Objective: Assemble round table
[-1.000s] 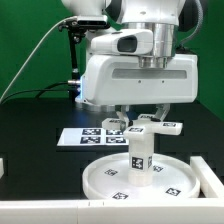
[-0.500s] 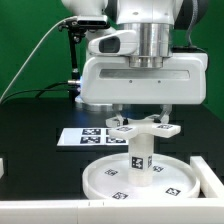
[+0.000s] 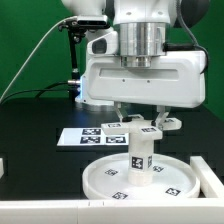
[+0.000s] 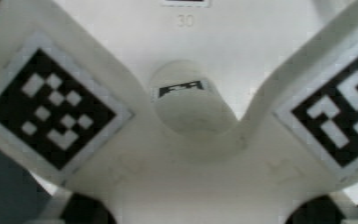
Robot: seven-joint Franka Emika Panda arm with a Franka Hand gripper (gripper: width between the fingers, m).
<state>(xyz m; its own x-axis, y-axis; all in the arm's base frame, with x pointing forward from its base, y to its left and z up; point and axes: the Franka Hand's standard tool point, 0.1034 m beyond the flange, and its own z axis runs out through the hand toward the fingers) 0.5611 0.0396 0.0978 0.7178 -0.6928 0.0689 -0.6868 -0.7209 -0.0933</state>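
Observation:
The large rimmed round disc (image 3: 140, 180) lies flat on the black table near the front. The short cylinder leg (image 3: 140, 156) stands upright at its middle. My gripper (image 3: 140, 118) is directly above the leg and is shut on the cross-shaped foot (image 3: 141, 128), which sits level on or just over the leg's top. In the wrist view two tagged arms of the foot (image 4: 55, 102) spread apart, with the leg (image 4: 194, 105) between them. My fingertips are mostly hidden behind the foot.
The marker board (image 3: 88, 135) lies behind the disc toward the exterior view's left. A white raised part (image 3: 211, 176) stands at the exterior view's right of the disc. A white ledge (image 3: 50, 212) runs along the front.
My wrist has turned, and the foot has turned with it over the leg. Its arm at the exterior view's right has swung toward the front. The disc and leg have stayed put.

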